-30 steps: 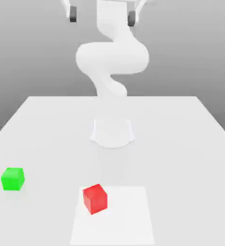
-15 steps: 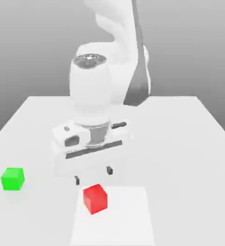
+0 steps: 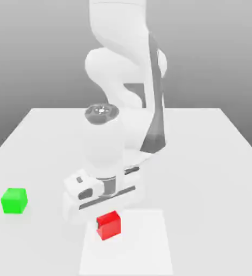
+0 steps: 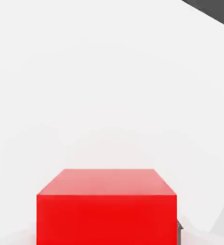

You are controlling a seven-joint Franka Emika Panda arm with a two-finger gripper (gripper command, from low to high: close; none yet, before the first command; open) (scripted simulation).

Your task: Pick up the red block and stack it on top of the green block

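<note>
Currently the white two-finger gripper [image 3: 107, 218] sits low over the small bright red matte cube [image 3: 109, 225], its body covering the cube's upper part in the exterior view. The jaws are about a cube's width apart, and in the hand view the red cube [image 4: 106, 208] sits square and close with a dark fingertip [image 4: 179, 227] touching its side, so I judge the gripper to be grasping the red cube. The cube rests on a paler square patch [image 3: 144, 242] of the white table [image 3: 203, 145].

The small bright green matte cube [image 3: 14, 200] stands well apart, toward the exterior view's left, untouched.

Risks from here, as judgement:
- Grip depth cannot be read. If the pads hold only the upper edge, the smooth cube may slip or tilt on lifting.
- The cube looks slightly turned relative to the table edges. An off-square pinch could rotate it in the jaws.
- A rotated or tilted red cube would land skewed on the green one and slide off.
- A low carry across the table could knock the green cube away.
</note>
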